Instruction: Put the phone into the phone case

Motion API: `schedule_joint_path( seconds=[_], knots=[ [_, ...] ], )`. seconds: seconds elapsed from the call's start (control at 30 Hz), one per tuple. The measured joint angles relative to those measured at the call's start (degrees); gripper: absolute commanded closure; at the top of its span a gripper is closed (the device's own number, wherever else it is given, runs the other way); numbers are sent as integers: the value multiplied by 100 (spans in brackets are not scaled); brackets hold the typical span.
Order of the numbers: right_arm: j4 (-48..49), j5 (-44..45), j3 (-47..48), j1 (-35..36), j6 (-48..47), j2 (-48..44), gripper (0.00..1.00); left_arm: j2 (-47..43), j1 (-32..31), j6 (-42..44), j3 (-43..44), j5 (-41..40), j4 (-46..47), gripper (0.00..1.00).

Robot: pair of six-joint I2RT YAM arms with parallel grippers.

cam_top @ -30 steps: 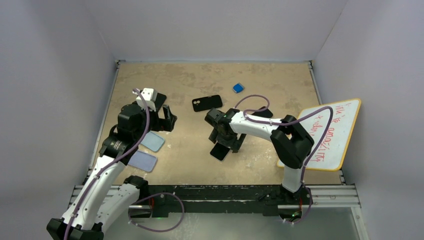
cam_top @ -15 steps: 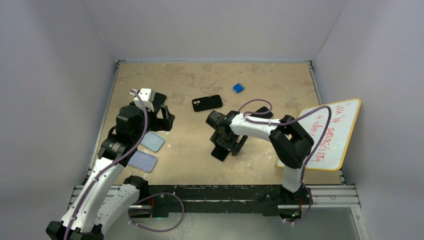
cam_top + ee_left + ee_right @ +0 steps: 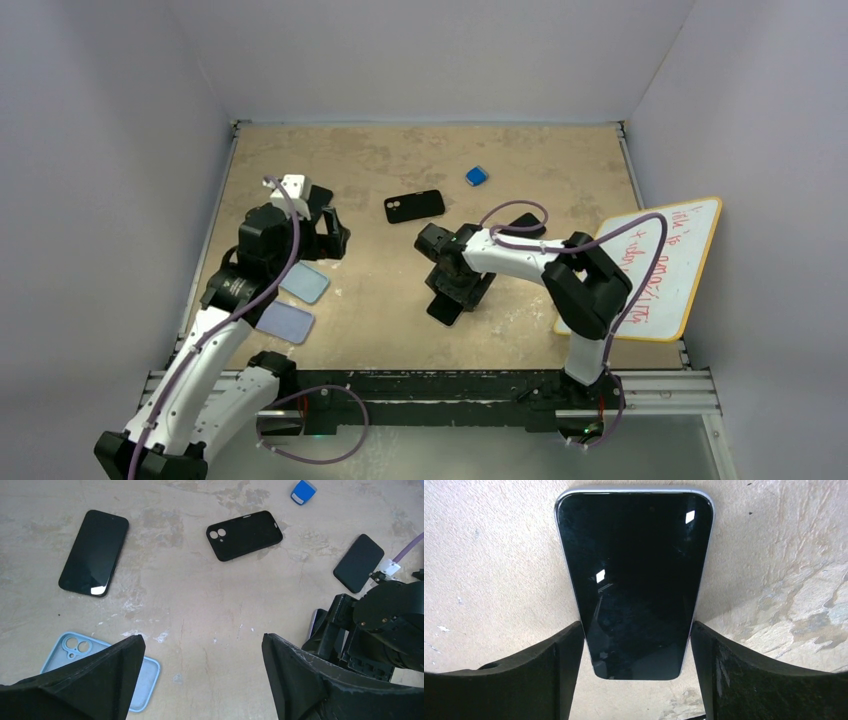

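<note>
A black phone (image 3: 634, 575) with a silver rim lies flat on the table, also in the top view (image 3: 445, 309). My right gripper (image 3: 636, 640) straddles its near end, with both fingers against its long sides; it shows in the top view (image 3: 456, 283) too. A black phone case (image 3: 244, 528) with camera holes lies further back, also in the top view (image 3: 414, 206). My left gripper (image 3: 202, 637) is open and empty above bare table, at the left in the top view (image 3: 330, 236).
Two light-blue cases (image 3: 304, 283) (image 3: 285, 322) lie by the left arm. A second black phone (image 3: 94, 552), a black slab (image 3: 359, 563) and a small blue object (image 3: 477, 176) lie on the table. A whiteboard (image 3: 665, 265) leans at the right edge.
My right gripper has settled lower over the phone, and the phone has shifted slightly to the right. The left arm has barely moved.
</note>
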Motion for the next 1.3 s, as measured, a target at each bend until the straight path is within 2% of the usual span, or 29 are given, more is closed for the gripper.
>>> schedule_joint_path(
  seconds=[0.1, 0.4, 0.6, 0.77, 0.93, 1.13, 1.3],
  knots=[
    [83, 92, -168, 2, -24, -140, 24, 404, 0, -94, 101, 83, -26, 10],
    [407, 313, -1008, 7, -249, -815, 25, 2990, 267, -256, 1637, 890, -68, 19],
    [678, 334, -1329, 7, -433, -1108, 26, 4433, 411, -428, 2555, 1471, 654, 21],
    [809, 352, -1486, 7, -544, -1250, 26, 5855, 409, -398, 3390, 1939, 1104, 34],
    [992, 302, -1639, 7, -688, -1403, 27, 7307, 409, -66, 4207, 2229, 1379, 34],
    [1040, 282, -1676, 7, -752, -1438, 27, 8303, 409, 476, 4699, 2492, 1290, 37],
    [1043, 280, -1676, 7, -778, -1438, 27, 8572, 411, 833, 5053, 2732, 1272, 39]
  ],
)
